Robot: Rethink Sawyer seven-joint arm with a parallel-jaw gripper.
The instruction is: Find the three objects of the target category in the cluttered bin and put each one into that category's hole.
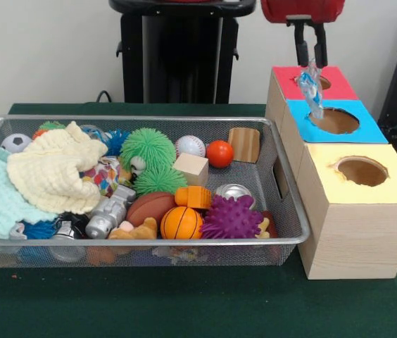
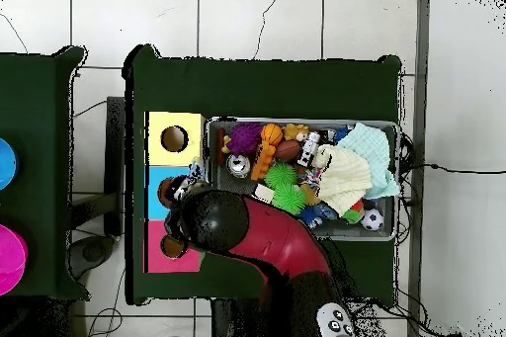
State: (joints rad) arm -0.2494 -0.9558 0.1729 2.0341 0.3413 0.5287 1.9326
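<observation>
The silver wire-mesh bin sits on the green table, full of toys; it also shows in the overhead view. My gripper hangs over the red-topped box and is shut on a translucent blue and white crinkly wrapper. The wrapper dangles from the fingers, above the boundary between the red-topped box's hole and the blue-topped box's hole. In the overhead view the arm covers the gripper but not all of the wrapper. No other wrapper shows in the bin.
Three wooden boxes stand in a row right of the bin: red top, blue top, yellow top, each with a round hole. The bin holds cloths, spiky balls, a basketball, wooden blocks and silver cans.
</observation>
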